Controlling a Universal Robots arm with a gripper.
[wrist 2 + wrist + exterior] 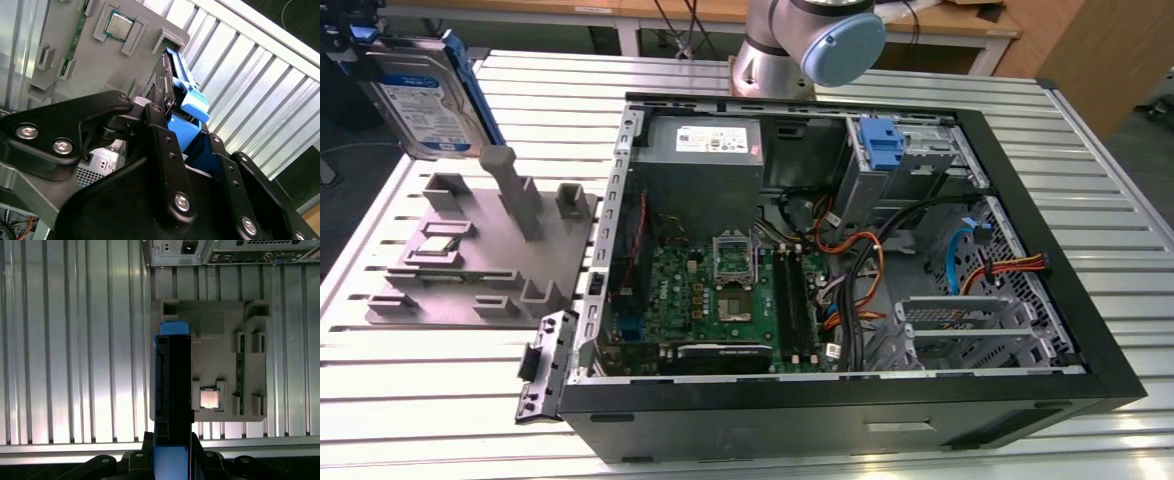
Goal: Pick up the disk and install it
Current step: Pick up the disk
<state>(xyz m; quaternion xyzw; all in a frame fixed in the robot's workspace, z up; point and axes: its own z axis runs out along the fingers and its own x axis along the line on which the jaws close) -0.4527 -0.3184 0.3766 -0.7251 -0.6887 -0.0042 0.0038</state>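
The disk, silver with a white-and-blue label and a blue carrier frame, hangs upright in the air at the exterior view's far upper left, above and behind the grey fixture. My gripper is shut on its upper end. In both wrist views the disk shows edge-on, its blue carrier clamped between the black fingers. It hovers over the edge of the fixture.
The open computer case lies on the slatted metal table. It holds a grey power supply, a motherboard and a blue bracket at the drive bay. A processor chip rests on the fixture. The arm's base stands behind the case.
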